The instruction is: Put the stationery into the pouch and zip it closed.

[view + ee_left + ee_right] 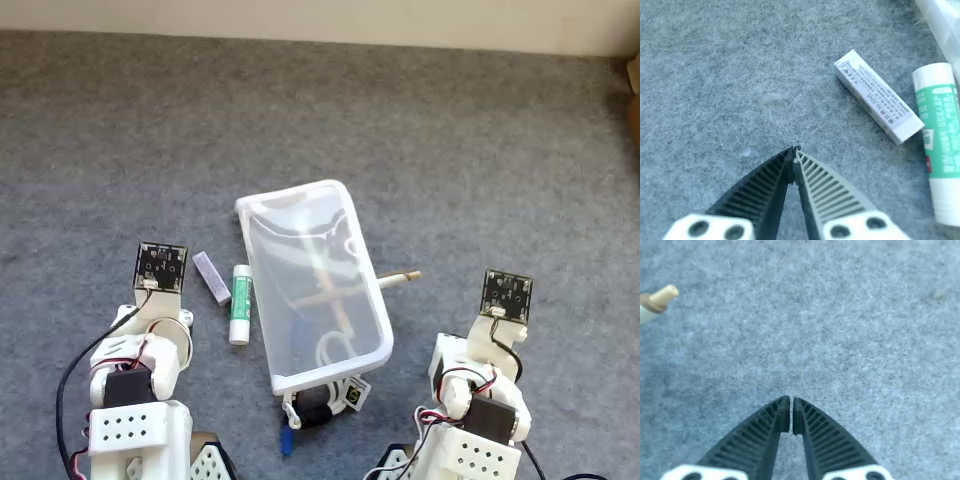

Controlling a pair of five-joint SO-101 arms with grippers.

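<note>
1. Grey carpet point(450, 120) across the whole table, under every item.
2. On the left gripper point(794, 150), fingers pressed together tip to tip, clamped on nothing, tips over bare carpet.
3. On the right gripper point(791, 401), fingers likewise together at the tips, nothing between them, bare carpet beneath.
4. Translucent pouch point(300, 215) point(940, 15) with a white rim, flat on the carpet between the two pairs of fingers, nearer the left pair.
5. Small white eraser point(211, 277) point(879, 96) ahead of the left fingertips, toward the pouch side, apart from them and outside the pouch.
6. Green-and-white glue stick point(239, 305) point(940, 150) beyond the eraser from the left fingers, just beside the pouch rim, outside it; touching the eraser or not, cannot tell.
7. Tan tip of a pen point(405, 277) point(659, 299) poking past the pouch rim on the side facing the right fingers, ahead of those fingertips and well apart from them.
8. Through the pouch wall, pale stick shapes and something blue, too blurred to name.
9. At the pouch end nearest the arms, a black lump point(318, 408) and a blue piece point(288, 437), between both pairs of fingers; nature unclear.
</note>
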